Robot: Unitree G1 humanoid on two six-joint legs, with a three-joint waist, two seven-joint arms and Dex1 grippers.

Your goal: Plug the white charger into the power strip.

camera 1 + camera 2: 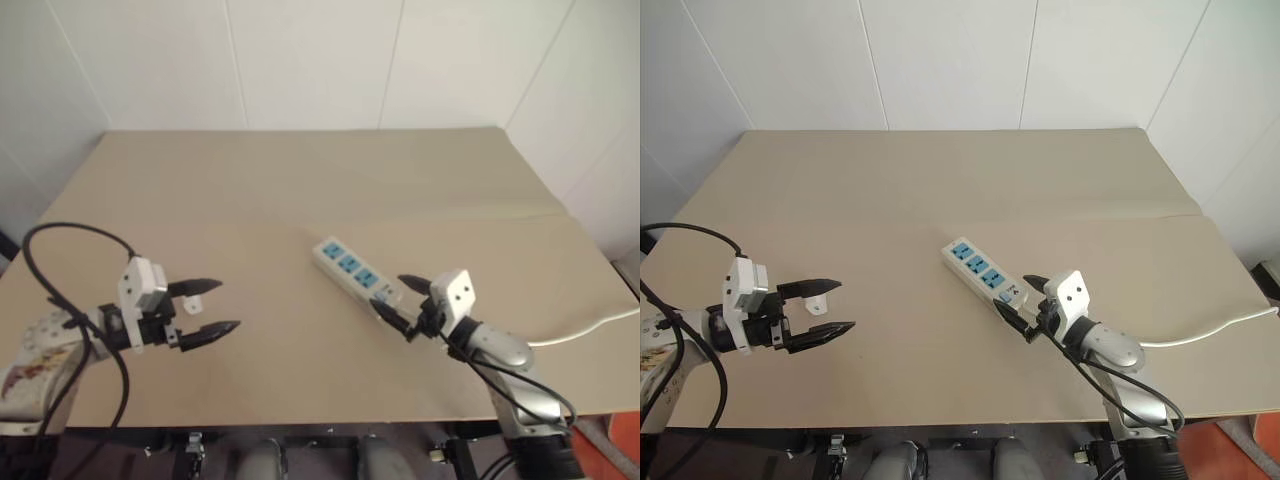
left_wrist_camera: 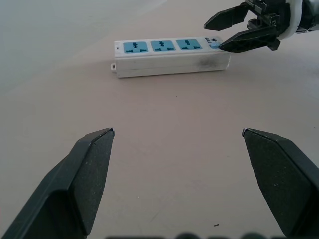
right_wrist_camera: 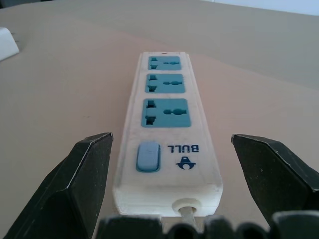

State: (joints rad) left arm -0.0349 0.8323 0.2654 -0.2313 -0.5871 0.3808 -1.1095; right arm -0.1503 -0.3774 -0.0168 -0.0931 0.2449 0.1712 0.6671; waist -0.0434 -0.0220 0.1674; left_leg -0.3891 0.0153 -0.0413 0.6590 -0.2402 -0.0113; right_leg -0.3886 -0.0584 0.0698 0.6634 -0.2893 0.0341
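Power strip [image 1: 358,268]: lay flat on the tan surface [image 1: 300,190], slanted, three blue outlets facing up, all empty; switch end and thin white cord [image 1: 585,328] turned toward the right hand.
White charger [image 1: 194,303]: rested on the surface just beside the fingertips of the left hand, well apart from the strip; seen also at the edge of the right wrist view [image 3: 7,44], prongs pointing toward the strip.
Left hand [image 1: 210,307]: released, fingers spread wide, holding nothing; aimed toward the strip, charger close to the upper finger.
Right hand [image 1: 398,301]: released, fingers wide on both sides of the switch end [image 3: 148,156] of the strip; contact with the housing could not be told.
Step in hand: judged as steadying the strip before fetching the charger.
Advice for doing well: close on the strip's sides low at the cord end, without pressing the switch; keep outlets level and uncovered; pick the charger by its body, prongs left free.
Risk: light strip likely to slide or turn if pushed from one side only.
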